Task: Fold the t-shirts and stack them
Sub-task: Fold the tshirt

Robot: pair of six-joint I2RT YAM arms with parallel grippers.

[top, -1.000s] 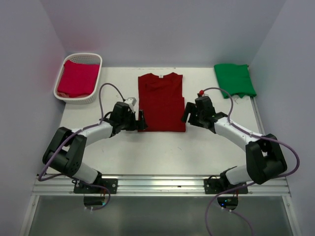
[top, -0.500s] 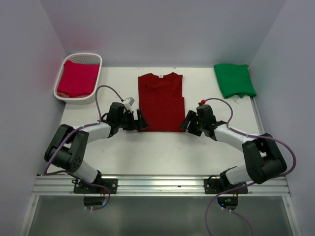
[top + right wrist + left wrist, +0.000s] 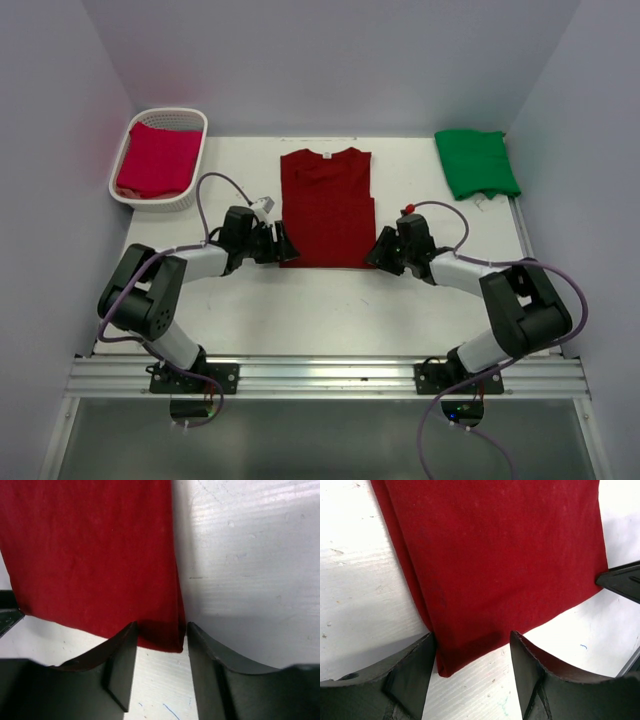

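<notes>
The left gripper [image 3: 472, 647] stands open, its two dark fingers [image 3: 412, 672] straddling one near corner of the dark maroon t-shirt [image 3: 495, 555], and that corner lies in the gap between them. In the top view this is the shirt's lower left corner. The right gripper [image 3: 160, 640] is also open, its jaws set either side of the opposite near corner, which lies between them; whether they touch the cloth cannot be told. Both arms lie low over the desk [image 3: 330, 310] and reach in from the sides.

The maroon shirt lies flat at the centre of the desk, folded into a tall rectangle with its collar at the far end. The bright green t-shirt [image 3: 476, 163] lies folded at the upper right of the frame. The pinkish crimson t-shirt [image 3: 158, 160] sits inside the white basket [image 3: 155, 202] at the upper left.
</notes>
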